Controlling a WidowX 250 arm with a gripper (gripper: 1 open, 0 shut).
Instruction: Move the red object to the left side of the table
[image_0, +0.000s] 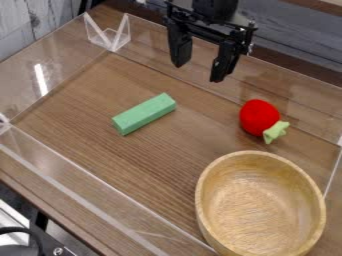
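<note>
The red object is a small round toy with a light green leafy tip, lying on the right side of the table. My gripper hangs above the back middle of the table, pointing down, its two black fingers spread apart with nothing between them. It is up and to the left of the red object, well apart from it.
A green rectangular block lies left of centre. A round wooden bowl sits at the front right, just in front of the red object. Low clear acrylic walls edge the tabletop.
</note>
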